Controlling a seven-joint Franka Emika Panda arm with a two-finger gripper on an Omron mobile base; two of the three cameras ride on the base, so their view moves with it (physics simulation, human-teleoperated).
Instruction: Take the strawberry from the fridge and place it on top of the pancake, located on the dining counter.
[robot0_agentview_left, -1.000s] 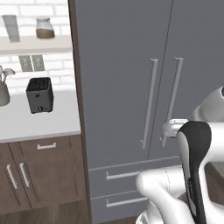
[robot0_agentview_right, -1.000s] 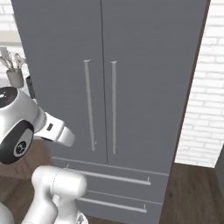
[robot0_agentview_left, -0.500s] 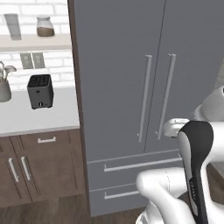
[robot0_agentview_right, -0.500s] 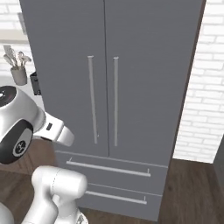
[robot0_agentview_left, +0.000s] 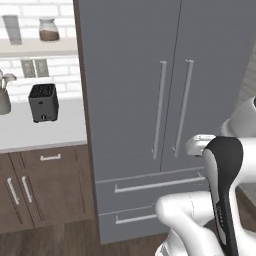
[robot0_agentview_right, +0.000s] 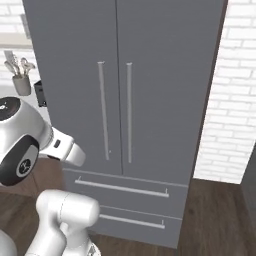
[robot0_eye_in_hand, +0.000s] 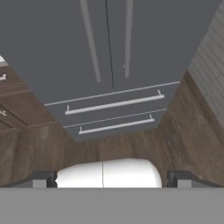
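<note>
The grey fridge stands straight ahead with both doors shut, and its two long silver handles meet at the middle seam. Below them are two shut drawers. From the right base view the fridge looks the same, closed. The hand view looks down at the fridge and its drawer bars. My gripper is open, its fingertips set wide apart with nothing between them, well short of the doors. The strawberry, the pancake and the dining counter are out of view.
Left of the fridge is a white wall countertop with a black toaster and a utensil holder, above brown cabinets. A white brick wall flanks the fridge's right side. Dark wood floor lies in front.
The whole picture has shifted: the base has driven, so the fridge sits further left in the left base view. The doors stay shut and the gripper stays open.
</note>
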